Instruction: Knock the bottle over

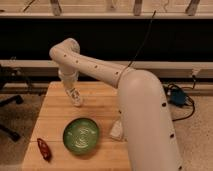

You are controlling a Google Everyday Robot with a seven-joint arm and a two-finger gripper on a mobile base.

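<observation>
The bottle [75,96] is a small, slim, clear one with a pale label. It stands at the back left of the wooden table [50,120] and seems to lean, its top toward the left. My gripper [69,83] hangs from the white arm [100,67] directly above it and is at or touching its top. The gripper's lower part blends with the bottle.
A green bowl [81,135] sits at the table's front middle. A red object [44,149] lies at the front left corner. A small whitish object [116,130] lies right of the bowl, next to the arm's base. A chair [7,102] stands left of the table.
</observation>
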